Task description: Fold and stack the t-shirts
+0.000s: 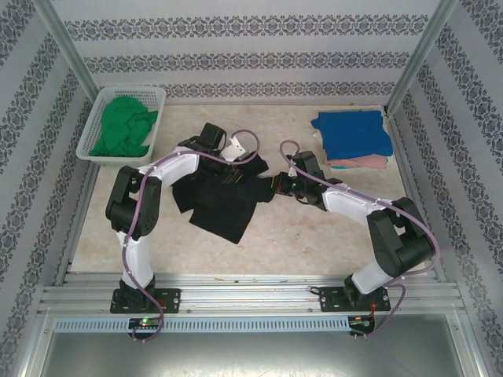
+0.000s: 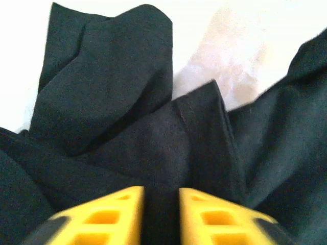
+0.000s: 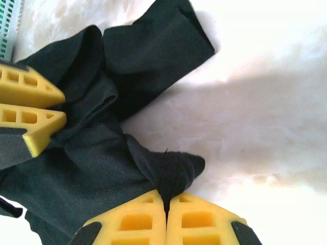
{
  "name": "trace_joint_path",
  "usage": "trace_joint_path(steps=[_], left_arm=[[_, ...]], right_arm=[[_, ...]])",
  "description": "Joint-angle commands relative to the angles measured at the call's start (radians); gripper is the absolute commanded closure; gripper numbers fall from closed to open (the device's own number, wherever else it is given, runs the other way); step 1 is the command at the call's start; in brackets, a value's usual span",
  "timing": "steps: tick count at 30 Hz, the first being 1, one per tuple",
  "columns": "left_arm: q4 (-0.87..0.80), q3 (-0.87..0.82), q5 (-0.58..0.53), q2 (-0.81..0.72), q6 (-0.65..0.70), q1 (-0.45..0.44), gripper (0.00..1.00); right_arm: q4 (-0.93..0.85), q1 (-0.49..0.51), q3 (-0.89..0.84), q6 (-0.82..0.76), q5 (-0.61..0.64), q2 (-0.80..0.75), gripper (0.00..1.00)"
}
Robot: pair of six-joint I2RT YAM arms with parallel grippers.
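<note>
Top external view, entry one: black t-shirt (image 1: 220,203), one piece, crumpled, lying in the middle of the desk (image 1: 314,239) between my two arms; unfolded, not yet on any stack. Entry two: my left jaws, at the shirt's far edge, left of centre. In the left wrist view my yellow fingers (image 2: 115,217) stand close together with a ridge of black cloth running up between them, so I list them as closing on the shirt. Entry three: my right jaws, at the shirt's far right corner. In the right wrist view the fingertips (image 3: 140,217) press together on a small twisted nub of black cloth, and the left pair shows across that view, still closing on a neighbouring fold. Relation of note: both pairs of jaws sit on the shirt's far side, near each other, on a line running left to right. The bulk of the cloth trails from that line toward my bases and slightly left, and the cloth between the two pairs is bunched, not taut. Judgement: the next move calls for finishing the left grip, then drawing the two holds apart along that line to spread the edge. Entry four: blue t-shirt (image 1: 354,132), folded, on top of a pink t-shirt (image 1: 361,163), far right corner of the desk, nearer my right arm. Entry five: green t-shirt (image 1: 122,129), heaped in the white basket (image 1: 93,118), far left, nearer my left arm.
</note>
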Motion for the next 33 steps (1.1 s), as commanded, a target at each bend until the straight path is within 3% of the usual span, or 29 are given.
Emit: trace_joint_path(steps=[1, 4, 9, 13, 17, 22, 25, 26, 28, 31, 33], left_arm=[[-0.003, -0.013, 0.033, -0.077, -0.003, 0.005, 0.90], [-0.011, 0.018, -0.049, -0.150, -0.095, 0.028, 1.00], [0.022, -0.004, -0.158, -0.363, -0.225, 0.067, 1.00], [0.065, -0.103, -0.319, -0.564, -0.311, 0.067, 1.00], [0.072, -0.243, -0.548, -0.735, -0.430, 0.073, 1.00], [0.048, -0.458, -0.725, -0.806, -0.545, 0.111, 1.00], [-0.028, -0.487, -0.719, -0.779, -0.605, 0.158, 0.98], [-0.036, -0.500, -0.697, -0.783, -0.617, 0.164, 0.90], [-0.033, -0.530, -0.663, -0.816, -0.640, 0.166, 0.88], [0.043, -0.579, -0.597, -0.880, -0.654, 0.165, 0.62], [0.104, -0.579, -0.514, -0.880, -0.639, 0.166, 0.59]], right_arm=[[-0.067, -0.047, 0.043, -0.065, -0.017, -0.027, 1.00], [-0.149, -0.093, 0.119, -0.122, -0.038, -0.051, 1.00], [-0.288, -0.136, 0.289, -0.215, -0.060, -0.133, 1.00], [-0.354, -0.139, 0.419, -0.276, -0.014, -0.186, 1.00], [-0.417, -0.144, 0.545, -0.337, 0.080, -0.169, 1.00], [-0.449, -0.140, 0.579, -0.354, 0.116, -0.053, 1.00], [-0.478, -0.145, 0.577, -0.364, 0.162, 0.001, 0.97], [-0.499, -0.150, 0.579, -0.361, 0.174, 0.008, 0.85], [-0.545, -0.154, 0.575, -0.369, 0.195, -0.001, 0.82], [-0.536, -0.154, 0.485, -0.357, 0.245, -0.087, 0.74], [-0.508, -0.150, 0.399, -0.343, 0.251, -0.162, 0.77]])
